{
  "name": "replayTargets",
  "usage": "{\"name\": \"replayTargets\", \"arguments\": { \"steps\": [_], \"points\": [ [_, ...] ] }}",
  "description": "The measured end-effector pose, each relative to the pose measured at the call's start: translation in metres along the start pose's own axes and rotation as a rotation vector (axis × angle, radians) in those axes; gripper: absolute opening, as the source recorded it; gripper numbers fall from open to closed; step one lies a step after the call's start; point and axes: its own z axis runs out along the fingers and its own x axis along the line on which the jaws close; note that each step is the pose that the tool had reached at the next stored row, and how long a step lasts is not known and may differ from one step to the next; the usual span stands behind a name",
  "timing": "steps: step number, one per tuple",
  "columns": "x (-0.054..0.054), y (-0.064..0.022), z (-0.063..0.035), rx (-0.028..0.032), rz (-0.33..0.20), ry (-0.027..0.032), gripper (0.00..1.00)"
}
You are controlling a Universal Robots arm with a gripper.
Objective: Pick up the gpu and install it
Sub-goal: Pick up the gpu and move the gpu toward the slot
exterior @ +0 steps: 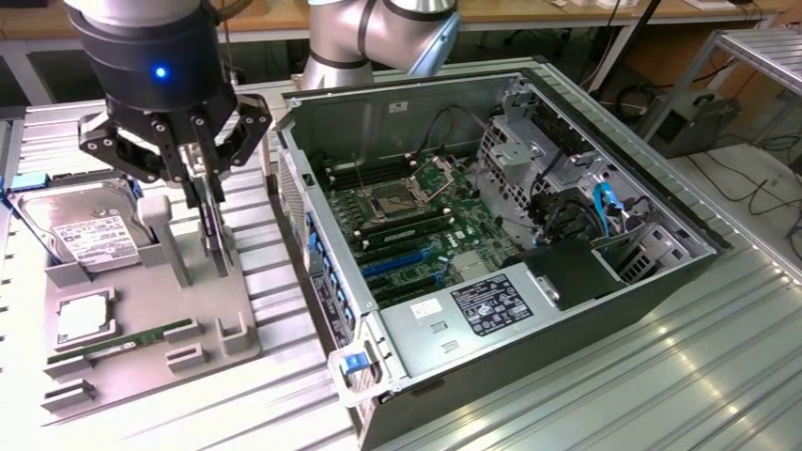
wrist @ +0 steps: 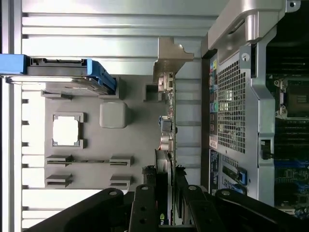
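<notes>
exterior view has the hand (exterior: 205, 193) atop the upright gpu (exterior: 220, 244)

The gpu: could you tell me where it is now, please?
On the exterior view's left, the gpu hangs on edge above the grey tray, between the hard drive and the computer case, held in the gripper.

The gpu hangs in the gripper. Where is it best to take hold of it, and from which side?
Take the gpu by its upper long edge, pinching across its thickness, coming straight down from above. It hangs upright on edge in the gripper, held by that edge; the silver bracket closes one end. The gripper is over it.
</notes>
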Motion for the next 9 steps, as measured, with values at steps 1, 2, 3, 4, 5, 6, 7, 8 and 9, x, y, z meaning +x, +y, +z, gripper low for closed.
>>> {"name": "replayTargets", "arguments": {
  "steps": [1,2,3,4,5,6,7,8,9],
  "points": [
    [-0.002,-0.001,-0.0039,0.0001,0.0,0.0006,0.26],
    [-0.006,-0.003,-0.0109,-0.0002,0.0,0.0021,0.26],
    [-0.01,-0.005,-0.0169,-0.0004,0.0,0.0036,0.26],
    [-0.012,-0.0061,-0.0203,-0.0003,0.0,0.0047,0.26],
    [-0.016,-0.0077,-0.0247,-0.0005,0.0,0.0062,0.26],
    [-0.021,-0.0099,-0.0302,-0.0008,0.001,0.0096,0.26],
    [-0.026,-0.0116,-0.0342,-0.0011,0.001,0.0129,0.26],
    [-0.029,-0.0126,-0.0366,-0.0012,0.001,0.0149,0.26],
    [-0.032,-0.0136,-0.0389,-0.0014,0.001,0.0173,0.26]
  ]
}}
